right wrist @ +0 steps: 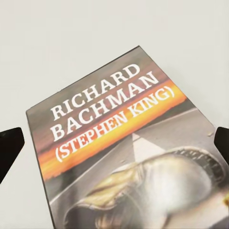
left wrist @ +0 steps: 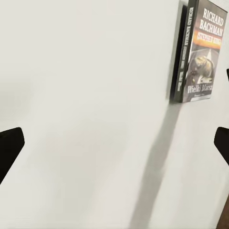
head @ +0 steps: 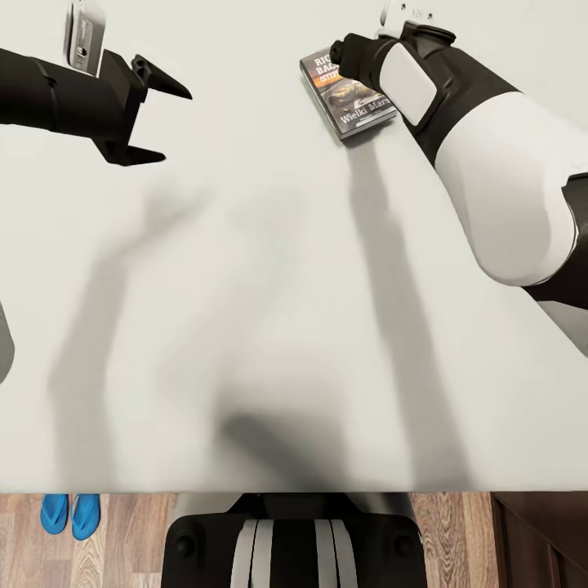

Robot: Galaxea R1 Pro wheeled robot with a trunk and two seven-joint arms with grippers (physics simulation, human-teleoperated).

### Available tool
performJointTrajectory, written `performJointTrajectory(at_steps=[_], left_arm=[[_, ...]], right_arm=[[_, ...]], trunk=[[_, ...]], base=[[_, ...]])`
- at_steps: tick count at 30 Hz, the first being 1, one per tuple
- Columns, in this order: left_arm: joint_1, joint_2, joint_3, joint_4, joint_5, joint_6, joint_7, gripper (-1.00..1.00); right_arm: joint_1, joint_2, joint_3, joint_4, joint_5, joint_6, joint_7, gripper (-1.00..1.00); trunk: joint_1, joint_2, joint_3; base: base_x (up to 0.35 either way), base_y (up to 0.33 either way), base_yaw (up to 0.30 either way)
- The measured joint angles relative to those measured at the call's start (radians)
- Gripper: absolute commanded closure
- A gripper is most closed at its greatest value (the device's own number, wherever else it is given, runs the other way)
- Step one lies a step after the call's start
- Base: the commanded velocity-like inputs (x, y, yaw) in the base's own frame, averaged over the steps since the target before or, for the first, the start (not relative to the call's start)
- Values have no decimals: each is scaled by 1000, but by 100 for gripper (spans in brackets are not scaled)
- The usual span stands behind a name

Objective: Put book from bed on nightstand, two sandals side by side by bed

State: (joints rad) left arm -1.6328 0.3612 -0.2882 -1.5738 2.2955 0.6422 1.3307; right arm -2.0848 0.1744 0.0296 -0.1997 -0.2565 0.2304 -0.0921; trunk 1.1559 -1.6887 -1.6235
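While the book (head: 353,98) lies flat on the bed (head: 269,310), long axis angled toward the headboard side, right gripper (right wrist: 114,138) spread over it

Both arms reach forward — left claw (head: 160,121) and right claw (right wrist: 114,143) spread wide.

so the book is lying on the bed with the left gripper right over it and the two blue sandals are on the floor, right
Not quite: it is the right gripper over the book, as the right wrist view shows. The left gripper is open off to the side. The book lies on the bed; sandals are on the floor.
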Motion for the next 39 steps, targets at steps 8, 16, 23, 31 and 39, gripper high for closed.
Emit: performJointTrajectory(at_steps=[8, 16, 23, 31, 39], left_arm=[[3, 0, 0, -2, 0, 1, 2, -100], [15, 0, 0, -2, 2, 35, -2, -100], [20, 0, 1, -2, 1, 46, -3, -100], [24, 1, 3, -1, 0, 51, -4, -100], [25, 1, 3, -1, 1, 51, -4, -100]], right_arm=[[17, 0, 2, 3, 3, -2, 1, -100], [30, 0, 3, 4, 4, 0, 1, -100], [37, 0, 3, 4, 4, 4, 0, -100], [40, 0, 10, 0, 9, 9, 0, -100], [41, 0, 9, -3, 5, 12, -2, -100]], trunk=[[0, 0, 0], [0, 0, 0], [0, 0, 0], [0, 0, 0], [0, 0, 0]], base=[[0, 0, 0], [0, 0, 0], [0, 0, 0], [0, 0, 0], [0, 0, 0]])
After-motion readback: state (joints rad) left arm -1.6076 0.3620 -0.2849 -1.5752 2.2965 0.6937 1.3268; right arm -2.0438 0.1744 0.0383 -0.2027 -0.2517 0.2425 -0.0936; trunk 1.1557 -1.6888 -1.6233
